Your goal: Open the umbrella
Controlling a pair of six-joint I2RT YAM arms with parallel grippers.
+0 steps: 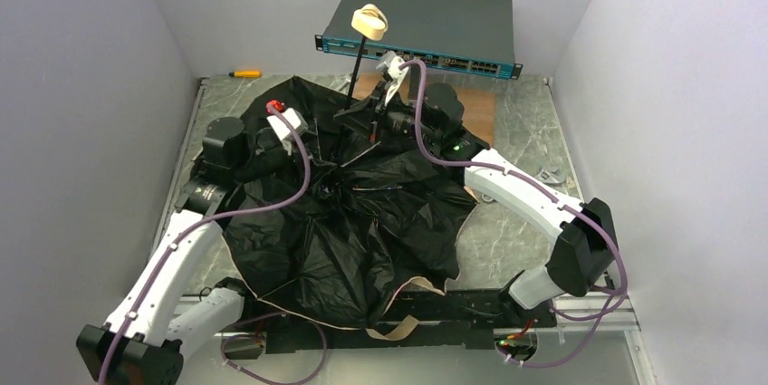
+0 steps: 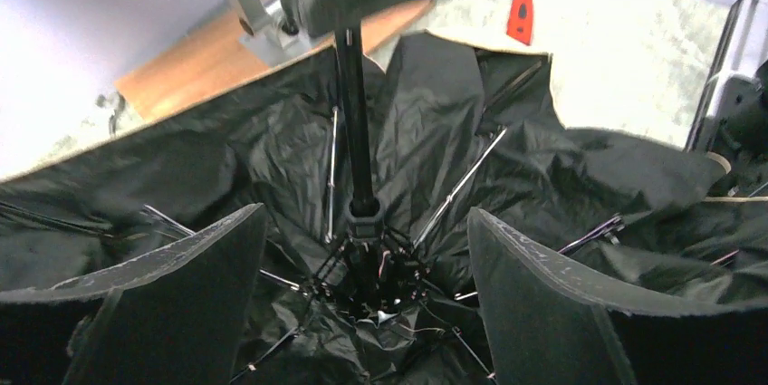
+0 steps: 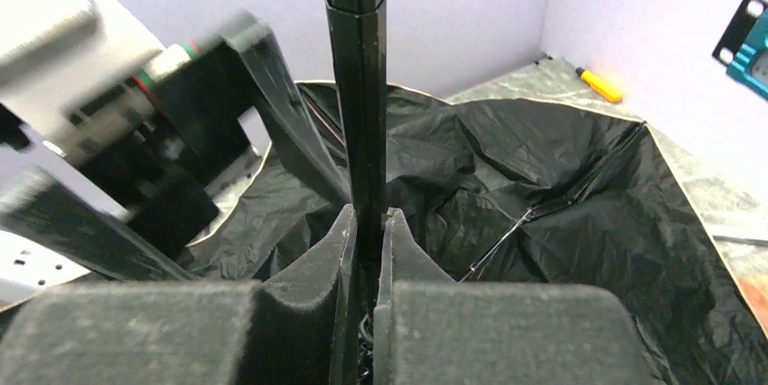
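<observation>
The umbrella [image 1: 362, 231] lies upside down on the table, its black lining spread upward and a cream edge showing at the front. Its black shaft [image 1: 355, 77] rises toward the back to a cream handle [image 1: 369, 21]. My right gripper [image 1: 362, 118] is shut on the shaft, with the finger pads [image 3: 317, 258] pressed against it on both sides. My left gripper [image 1: 319, 168] is open and hovers over the hub. In the left wrist view its fingers [image 2: 172, 285] stand wide apart on either side of the runner [image 2: 365, 213] and thin metal ribs [image 2: 457, 187].
A dark-grey network switch [image 1: 426, 27] sits at the back, raised on a stand. A wooden board [image 1: 475, 104] lies under it. A yellow tool [image 1: 244, 73] lies at the back left. White walls close in on three sides.
</observation>
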